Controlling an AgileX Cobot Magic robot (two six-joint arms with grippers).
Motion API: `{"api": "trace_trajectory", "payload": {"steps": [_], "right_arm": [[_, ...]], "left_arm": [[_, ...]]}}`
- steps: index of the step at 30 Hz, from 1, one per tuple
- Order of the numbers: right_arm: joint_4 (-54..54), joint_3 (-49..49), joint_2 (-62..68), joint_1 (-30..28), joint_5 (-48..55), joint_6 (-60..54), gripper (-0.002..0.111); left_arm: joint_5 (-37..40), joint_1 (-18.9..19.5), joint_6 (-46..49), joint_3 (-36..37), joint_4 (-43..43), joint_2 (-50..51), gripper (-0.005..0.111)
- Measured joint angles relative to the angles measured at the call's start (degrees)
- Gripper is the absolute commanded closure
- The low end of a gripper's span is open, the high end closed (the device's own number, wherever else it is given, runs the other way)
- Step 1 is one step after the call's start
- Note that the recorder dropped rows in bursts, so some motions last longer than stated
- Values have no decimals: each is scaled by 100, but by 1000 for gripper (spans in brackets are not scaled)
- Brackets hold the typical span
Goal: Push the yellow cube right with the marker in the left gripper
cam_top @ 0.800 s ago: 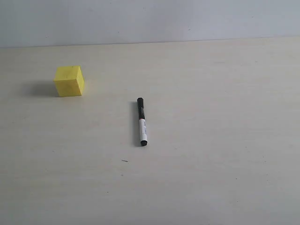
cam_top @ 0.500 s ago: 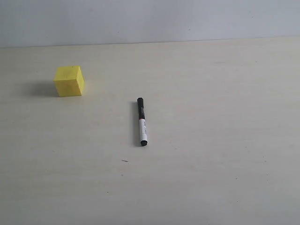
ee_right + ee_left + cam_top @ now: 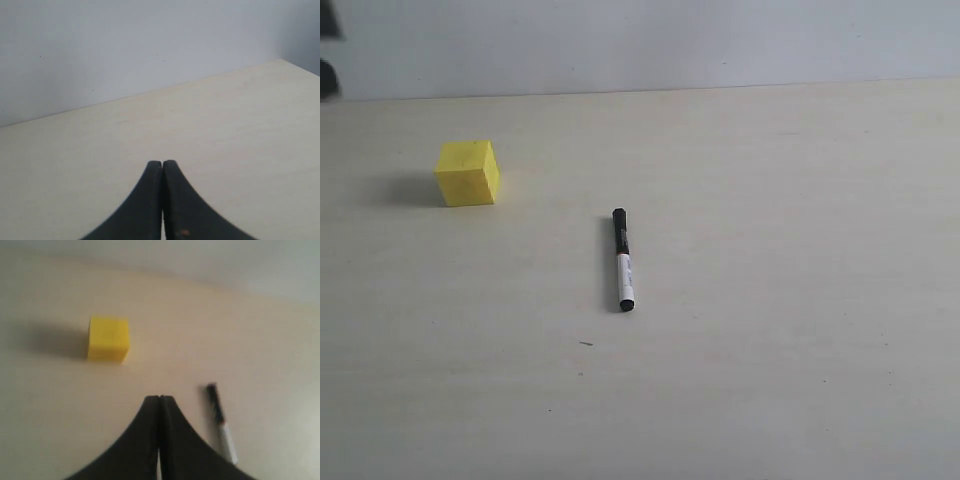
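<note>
The yellow cube [image 3: 467, 172] rests on the table at the left of the exterior view, and the left wrist view shows it too [image 3: 108, 338]. The marker [image 3: 622, 259] lies loose near the table's middle, black cap toward the far side; in the left wrist view the marker [image 3: 221, 422] lies off to one side of the jaws. My left gripper [image 3: 159, 398] is shut with nothing in it, above the table and apart from both. A dark bit of the left arm [image 3: 328, 78] shows at the exterior view's top left edge. My right gripper [image 3: 162, 163] is shut and empty.
The pale wooden table [image 3: 770, 380] meets a plain grey wall [image 3: 650, 40] along its far edge. A small dark speck [image 3: 585, 343] lies in front of the marker. The right wrist view shows only tabletop [image 3: 235, 115] and wall.
A dark part of the left arm has come into the exterior view at the top left edge. The cube and the marker have not moved.
</note>
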Motion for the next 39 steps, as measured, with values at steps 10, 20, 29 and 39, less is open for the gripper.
{"api": "trace_trajectory", "payload": {"steps": [10, 20, 29, 39], "right_arm": [[0, 0, 0, 0, 0, 0, 108], [0, 0, 0, 0, 0, 0, 108], [0, 0, 0, 0, 0, 0, 108], [0, 0, 0, 0, 0, 0, 108]], "left_arm": [[1843, -1523, 453, -1713, -308, 3081, 107], [1843, -2196, -48, -3063, -374, 4652, 107], [1843, -2206, -208, -3457, -437, 5350, 64], [1678, -2206, -257, -3494, -451, 5688, 56]]}}
